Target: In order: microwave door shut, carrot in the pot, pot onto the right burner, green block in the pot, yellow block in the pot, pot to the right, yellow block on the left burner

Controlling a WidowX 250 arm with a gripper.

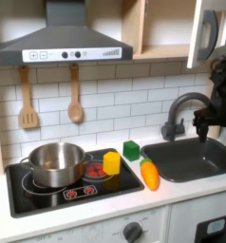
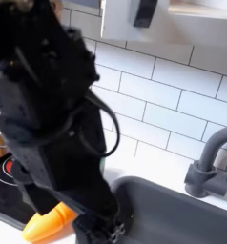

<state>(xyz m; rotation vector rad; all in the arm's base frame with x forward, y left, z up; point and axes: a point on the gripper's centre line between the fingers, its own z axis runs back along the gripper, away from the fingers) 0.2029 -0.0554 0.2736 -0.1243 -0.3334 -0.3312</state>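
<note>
The white microwave door [image 1: 208, 33] hangs swung open at the top right of the first exterior view. The steel pot [image 1: 53, 163] sits on the left burner [image 1: 29, 176] of the black cooktop. Near the right burner [image 1: 94, 171], at the cooktop's right edge, stands the yellow block [image 1: 111, 162]. On the white counter beside it are the green block [image 1: 131, 149] and the carrot [image 1: 149, 174], which also lies low in the second exterior view [image 2: 49, 221]. My black arm [image 1: 221, 95] reaches down over the sink. Its gripper [image 2: 99, 229] is dark and blurred, so its jaws cannot be made out.
A grey sink [image 1: 191, 157] with a curved faucet [image 1: 186, 109] lies right of the counter. A wooden spatula [image 1: 28, 100] and spoon [image 1: 75, 95] hang on the tiled wall under the range hood [image 1: 63, 38].
</note>
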